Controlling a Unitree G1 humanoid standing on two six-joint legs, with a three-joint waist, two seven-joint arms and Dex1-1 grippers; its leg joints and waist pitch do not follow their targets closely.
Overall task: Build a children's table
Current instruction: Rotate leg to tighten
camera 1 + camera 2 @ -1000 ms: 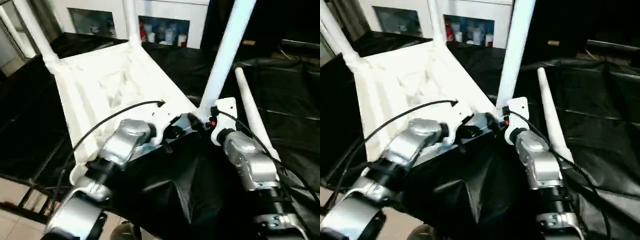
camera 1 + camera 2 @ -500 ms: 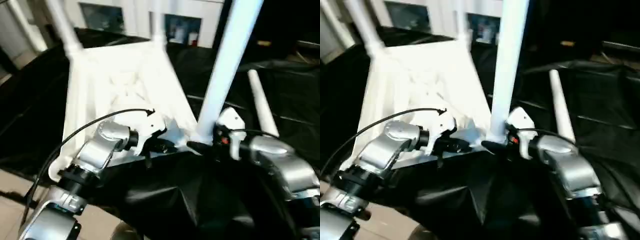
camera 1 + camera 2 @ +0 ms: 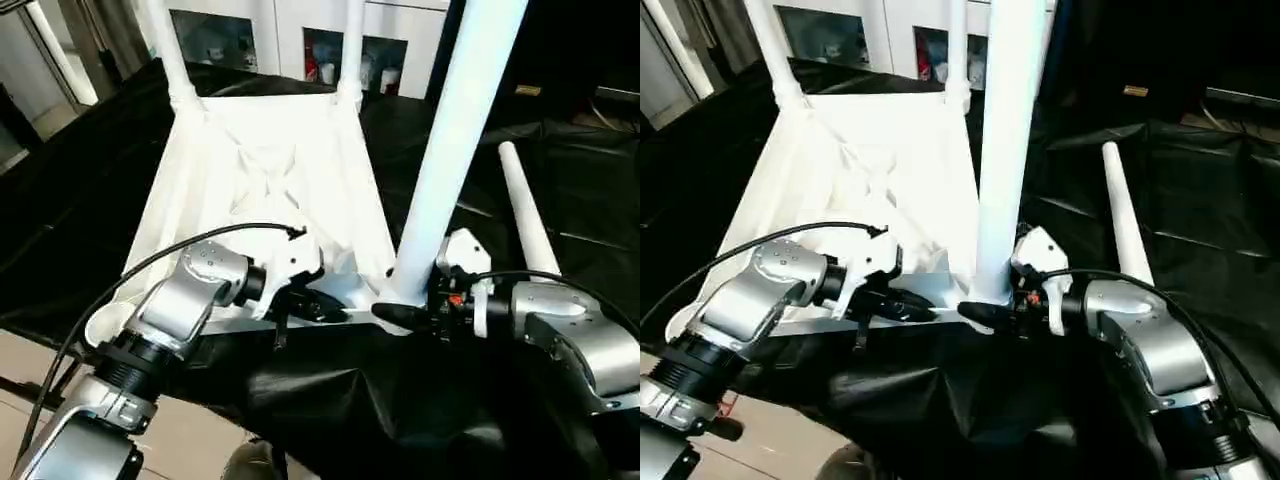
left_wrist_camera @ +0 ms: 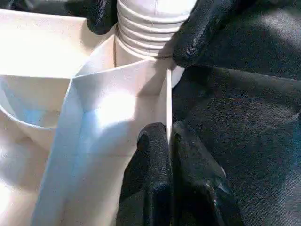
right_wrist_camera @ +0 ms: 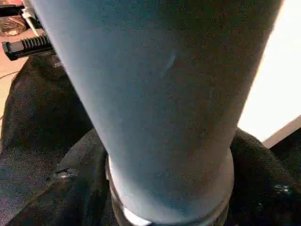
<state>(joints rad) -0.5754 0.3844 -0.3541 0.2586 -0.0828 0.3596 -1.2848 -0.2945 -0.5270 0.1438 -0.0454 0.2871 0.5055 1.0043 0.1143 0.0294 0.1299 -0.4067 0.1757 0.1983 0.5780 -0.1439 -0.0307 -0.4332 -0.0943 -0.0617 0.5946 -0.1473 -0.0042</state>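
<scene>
Left wrist view puts you right at the joint: the near leg stands upright with its ribbed foot in the tabletop corner socket. That tabletop lies underside-up on the black-draped work table, its near edge close to the table's front edge. Two more legs rise from the far corners, and the fourth leg lies loose on the cloth just beside the near one.

Your left gripper is clenched on the thin upright rim of the tabletop beside the socket. Your right gripper straddles the foot of the near leg, one finger either side; a firm grasp can't be judged.

Keep the left pinch steady as an anchor and turn the leg about its own axis, so the foot screws into the socket.

Room is tight on the near side, where the cloth bunches under both wrists. The right side offers more open cloth, but mind the loose leg there.
</scene>
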